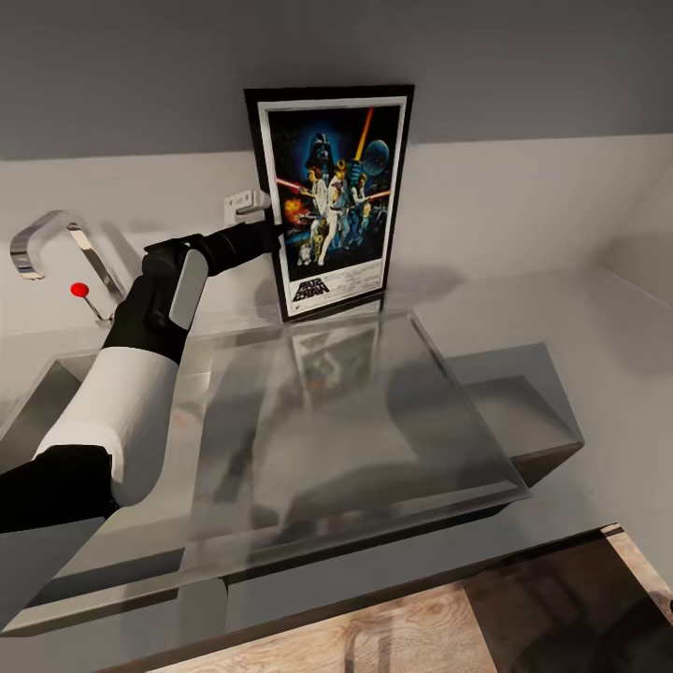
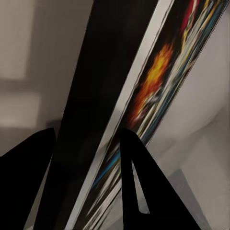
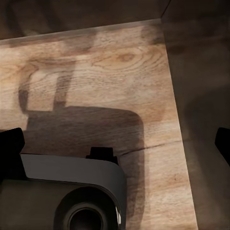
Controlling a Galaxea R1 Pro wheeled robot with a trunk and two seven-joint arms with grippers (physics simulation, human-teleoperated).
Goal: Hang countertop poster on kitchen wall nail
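The poster (image 1: 332, 201) is held upright by my left gripper at the back of the grey kitchen countertop (image 1: 579, 308), behind the sink. It has a black frame, a white border and colourful figures on dark blue. My left gripper (image 1: 269, 227) reaches to its left edge at mid height. In the left wrist view the poster's black edge (image 2: 110, 96) runs between the two dark fingers (image 2: 139, 182), one on each face, and the left gripper (image 2: 87, 136) is shut on it. My right gripper (image 3: 116, 139) hangs open over the wood floor, its fingertips far apart.
The steel sink (image 1: 537, 411) lies inset in front of the poster under a glossy, reflective surface. A curved faucet (image 1: 47, 238) and a red-knobbed lever (image 1: 80, 291) stand at the left. Pale wood floor (image 1: 411, 626) shows below the counter's front edge. My own base (image 3: 72, 191) sits beneath the right gripper.
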